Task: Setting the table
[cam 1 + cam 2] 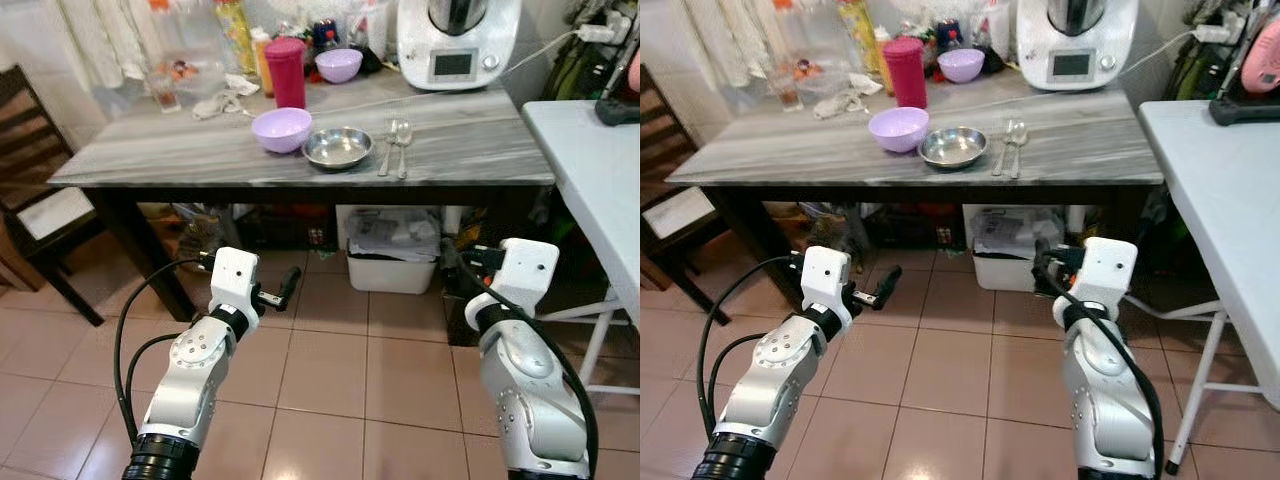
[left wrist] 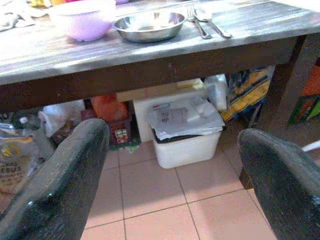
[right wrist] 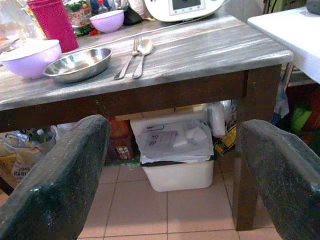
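Grippers both hanging wide open in front of table (image 1: 150, 160) edge: left gripper (image 2: 175, 170) and right gripper (image 3: 175, 165) holding nothing, touching nothing; steel dish (image 1: 337, 147) sitting on table.

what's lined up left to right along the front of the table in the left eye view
lilac bowl → steel dish → fork → spoon
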